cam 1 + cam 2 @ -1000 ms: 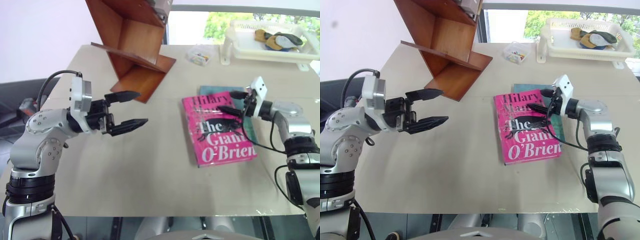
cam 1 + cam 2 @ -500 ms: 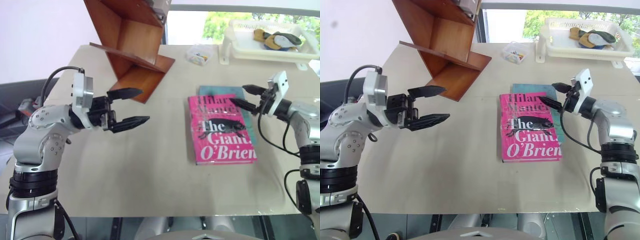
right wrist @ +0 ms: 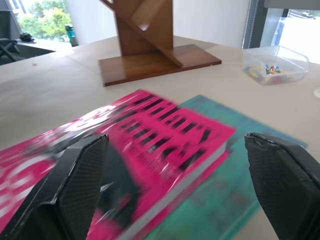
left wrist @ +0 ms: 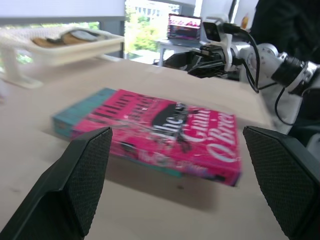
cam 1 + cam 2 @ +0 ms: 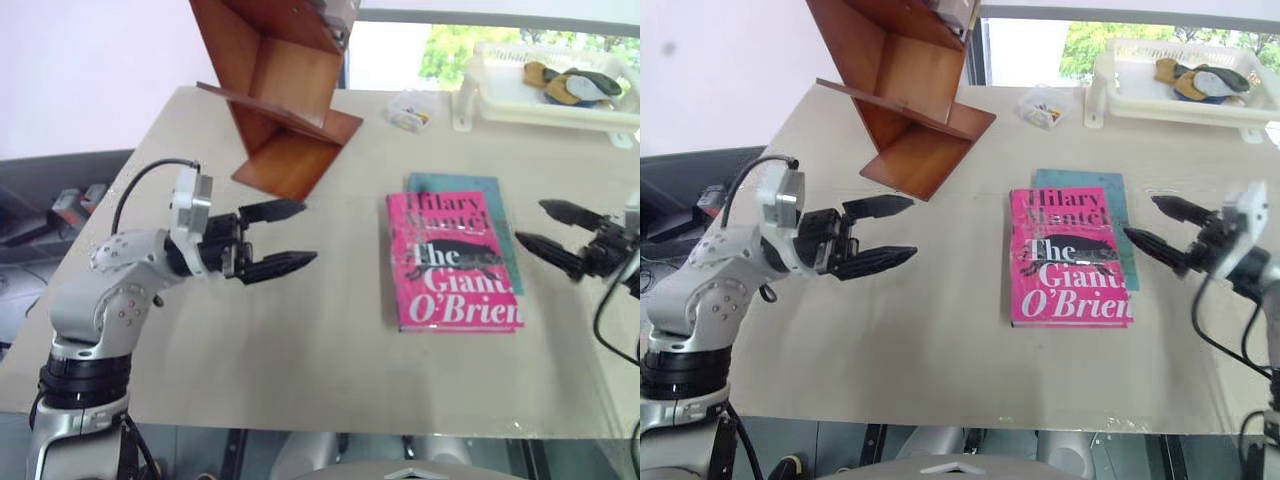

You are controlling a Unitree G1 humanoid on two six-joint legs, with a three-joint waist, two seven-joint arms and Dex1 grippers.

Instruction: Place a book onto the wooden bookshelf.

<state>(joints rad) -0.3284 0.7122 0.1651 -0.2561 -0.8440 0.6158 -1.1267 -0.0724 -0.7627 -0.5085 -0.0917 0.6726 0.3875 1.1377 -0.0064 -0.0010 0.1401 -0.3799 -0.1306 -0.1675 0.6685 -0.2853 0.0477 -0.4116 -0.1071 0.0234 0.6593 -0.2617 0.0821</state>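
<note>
Lying flat on the teal book (image 5: 478, 186) on the table (image 5: 300, 340), the pink book (image 5: 455, 262) looks light, stiff and slippery, best pinched by an edge, between left gripper (image 5: 282, 236) and right gripper (image 5: 548, 232), both wide open, empty.

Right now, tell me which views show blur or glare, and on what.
Right wrist view: the lettering on the pink book is smeared, while the wooden bookshelf behind stays sharp. Left wrist view: the book's cover is streaked too, with glare on its glossy surface. Left eye view: the window behind the white tray is blown out bright.
</note>
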